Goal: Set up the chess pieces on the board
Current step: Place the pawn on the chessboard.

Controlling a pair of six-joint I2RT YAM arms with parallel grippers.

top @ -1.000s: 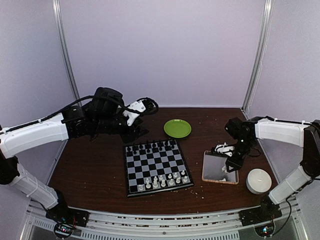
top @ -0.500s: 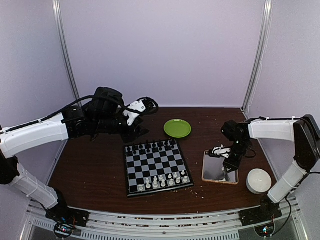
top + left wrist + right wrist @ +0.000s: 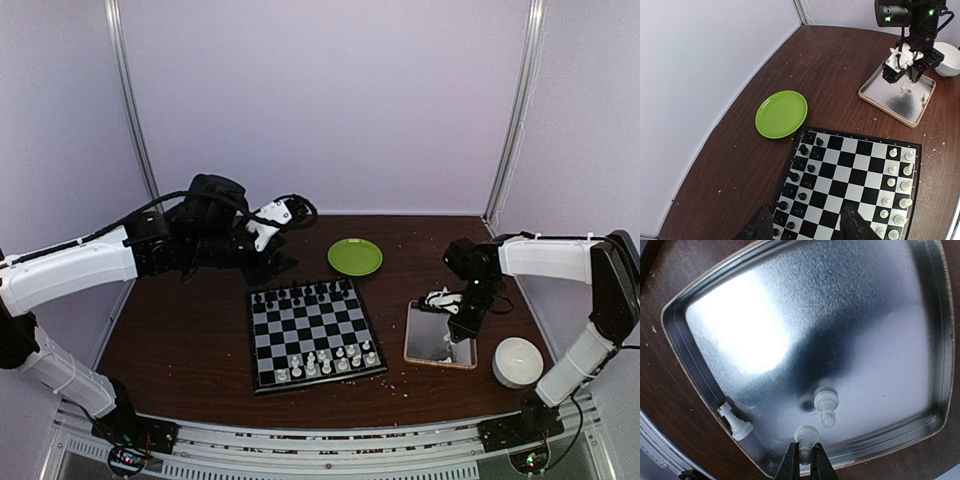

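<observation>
Top external: green plate (image 3: 355,257) near board (image 3: 310,325)

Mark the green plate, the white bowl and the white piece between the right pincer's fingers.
green plate (image 3: 781,114): left wrist view, centre of the dish.
white bowl (image 3: 518,361): top external view, middle of its inside.
pinched white piece (image 3: 806,434): right wrist view, its rounded top.

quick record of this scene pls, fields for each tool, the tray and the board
right tool: shut on a white chess piece inside the tray
left tool: open, holding nothing, above the board
tray also holds: two loose white pieces
board: black chessmen along the far side, white chessmen partly set on the near side
nearby: green plate, white bowl
</observation>
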